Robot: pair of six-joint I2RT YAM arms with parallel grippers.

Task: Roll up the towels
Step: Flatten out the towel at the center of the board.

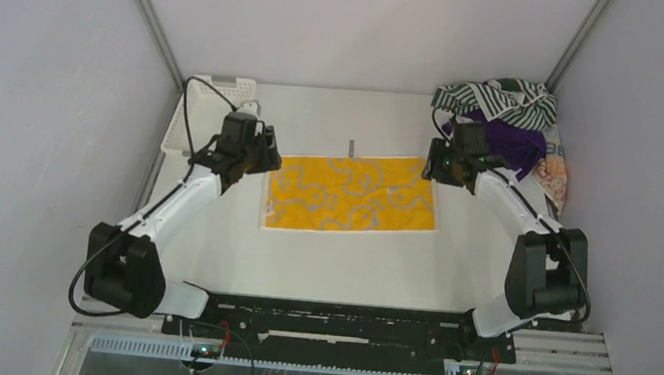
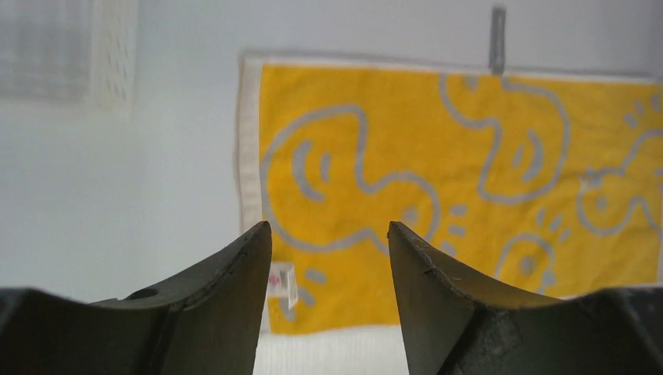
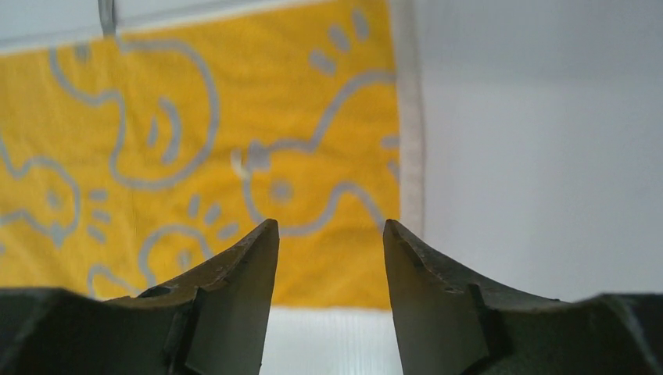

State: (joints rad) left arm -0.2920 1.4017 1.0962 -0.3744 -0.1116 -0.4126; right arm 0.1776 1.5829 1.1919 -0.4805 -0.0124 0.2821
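- The yellow terry towel (image 1: 351,192), printed with grey duck outlines and edged in white, lies spread flat in the middle of the white table (image 1: 349,262). Its long axis runs left to right across the arms' front.
- The left gripper (image 1: 265,156) hangs over the towel's left short edge. In the left wrist view its jaws stand apart with nothing between them, and the white border and a small sewn label show just below the tips.
- The right gripper (image 1: 443,166) sits the same way at the right short edge, jaws apart and empty, with the white border just to the right of its tips.
- Each arm is thus nearest its own end and neither is closer overall. A roll along the long axis would likely start from one short edge.
- The other towels are heaped in the far right corner, well apart from the yellow one: the green-and-white striped cloth (image 1: 495,97), the solid purple cloth (image 1: 506,141) and the orange patterned cloth (image 1: 554,175).
- The white plastic lattice basket (image 1: 220,81) stands at the far left, behind the left gripper.
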